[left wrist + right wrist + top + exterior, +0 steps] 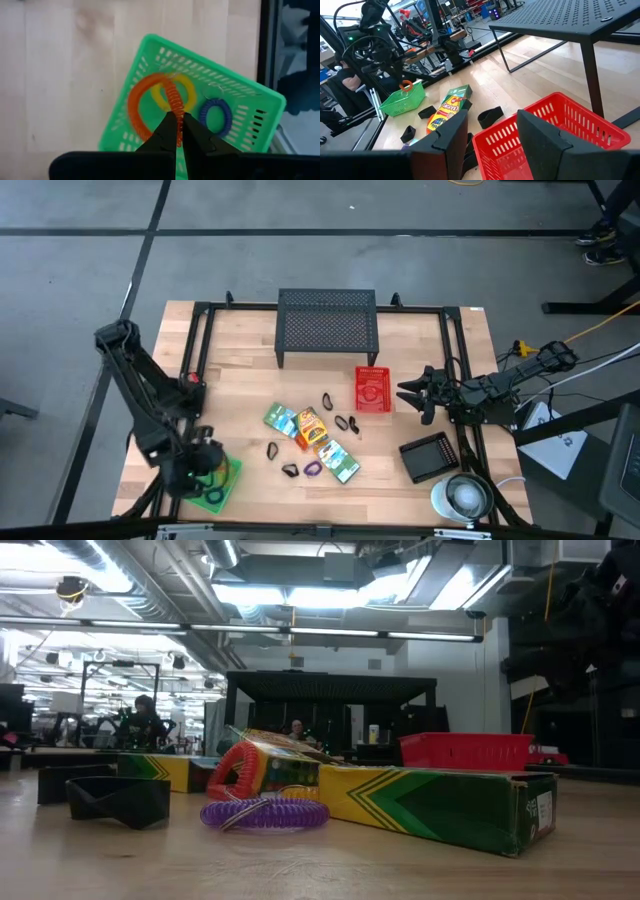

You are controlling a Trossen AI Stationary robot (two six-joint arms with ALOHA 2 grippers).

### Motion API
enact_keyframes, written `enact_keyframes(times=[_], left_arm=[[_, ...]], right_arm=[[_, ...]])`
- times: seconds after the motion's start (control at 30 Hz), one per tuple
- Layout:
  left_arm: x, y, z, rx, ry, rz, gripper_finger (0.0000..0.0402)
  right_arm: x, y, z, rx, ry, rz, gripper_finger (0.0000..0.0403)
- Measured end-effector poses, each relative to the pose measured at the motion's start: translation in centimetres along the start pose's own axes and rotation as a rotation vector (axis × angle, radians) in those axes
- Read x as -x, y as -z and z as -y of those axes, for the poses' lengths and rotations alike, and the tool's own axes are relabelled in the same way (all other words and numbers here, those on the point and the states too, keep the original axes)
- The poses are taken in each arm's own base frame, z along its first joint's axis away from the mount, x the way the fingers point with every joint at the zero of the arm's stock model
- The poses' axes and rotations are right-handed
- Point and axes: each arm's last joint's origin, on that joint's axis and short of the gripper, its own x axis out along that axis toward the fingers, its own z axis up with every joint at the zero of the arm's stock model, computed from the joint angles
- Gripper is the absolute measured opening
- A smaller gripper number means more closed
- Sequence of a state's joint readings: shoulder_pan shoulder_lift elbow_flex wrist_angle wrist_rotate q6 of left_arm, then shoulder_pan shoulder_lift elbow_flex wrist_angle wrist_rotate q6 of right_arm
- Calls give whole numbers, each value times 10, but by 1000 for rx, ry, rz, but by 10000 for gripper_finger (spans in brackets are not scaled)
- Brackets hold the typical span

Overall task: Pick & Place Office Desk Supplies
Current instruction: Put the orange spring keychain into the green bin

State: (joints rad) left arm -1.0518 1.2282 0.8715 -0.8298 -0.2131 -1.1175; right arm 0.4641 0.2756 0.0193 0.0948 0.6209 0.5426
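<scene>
Broadly, the wooden table (250, 370) carries the black mesh stand (327, 323) at its far side, a red basket (372, 388) right of the middle and a green basket (210, 95) at the near left corner, with the loose supplies heaped in the middle: the crayon packets (312, 438), black clips (343, 422) and a purple loop (312, 470).

The left gripper (178, 131) hangs directly over the green basket, its fingers clenched on an orange loop (150, 107). The coil is pinched between the tips and fans out ahead of them, dangling above the basket floor. Just beyond the tips lie a yellow loop (175, 92) and, to one side of them, a blue loop (216, 114), both already inside.

The right gripper (490, 132) waits with fingers spread and nothing between them, the red basket right under and ahead of its tips and the packets farther off.

The step in hand looks like dropping the orange loop. To do it well, keep the tips centred over the basket floor, lower until the coil's hanging part rests inside the walls, then spread the fingers fully and lift straight up so the springy coil does not snag a tip and get dragged back out over the rim.
</scene>
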Motion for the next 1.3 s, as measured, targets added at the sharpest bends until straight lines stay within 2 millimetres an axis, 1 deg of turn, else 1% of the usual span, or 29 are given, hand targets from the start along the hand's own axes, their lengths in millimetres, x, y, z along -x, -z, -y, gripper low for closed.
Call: enact_keyframes(times=[0.17,0.33,0.47,0.53,0.63,0.73,0.9,1.07,1.17,1.3], left_arm=[[-7,13,10,40,-18,19,5],[-28,23,20,79,-69,-16,13],[-46,29,24,123,-116,-110,43],[-51,31,25,131,-131,-133,64],[-52,30,24,134,-141,-111,96],[-45,26,22,129,-135,-36,123],[-25,15,17,123,-101,121,153],[-6,-4,10,69,-67,289,164],[-1,-21,6,-4,-72,397,164],[-7,-54,2,-99,-59,457,160]], right_arm=[[0,0,0,3,2,-3,172],[0,0,0,3,2,-4,172],[0,1,0,4,2,-4,172],[0,1,0,4,2,-5,172],[0,1,0,4,2,-4,172],[0,1,0,4,2,-4,172],[0,1,0,4,2,-4,172],[0,1,0,4,2,-4,172],[0,1,0,4,2,-4,172],[0,1,0,4,2,-4,172]])
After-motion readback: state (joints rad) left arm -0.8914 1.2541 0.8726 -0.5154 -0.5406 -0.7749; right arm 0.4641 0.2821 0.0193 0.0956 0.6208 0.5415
